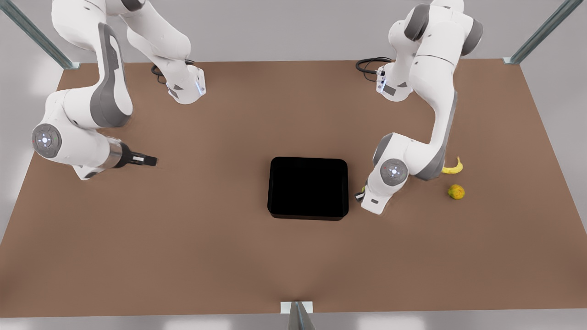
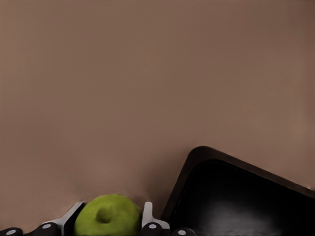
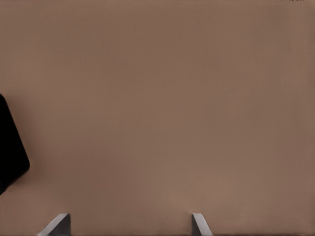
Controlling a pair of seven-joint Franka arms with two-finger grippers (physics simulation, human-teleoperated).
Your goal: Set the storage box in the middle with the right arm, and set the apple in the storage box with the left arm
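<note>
Brown table (image 1: pixel 183 256) is carrying the storage box (image 1: pixel 308 188) mid-table. Left gripper (image 2: pixel 112 219), low beside the box on the front view's right, is pinching the apple (image 2: pixel 107 216). Right gripper (image 3: pixel 127 223) is waiting, fingers spread, on the front view's left.

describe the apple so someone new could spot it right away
Find the black storage box mid-table. At its front view's right edge the left gripper straddles the apple, small, round and plain green, unlike the mottled fruit and banana farther right.
</note>
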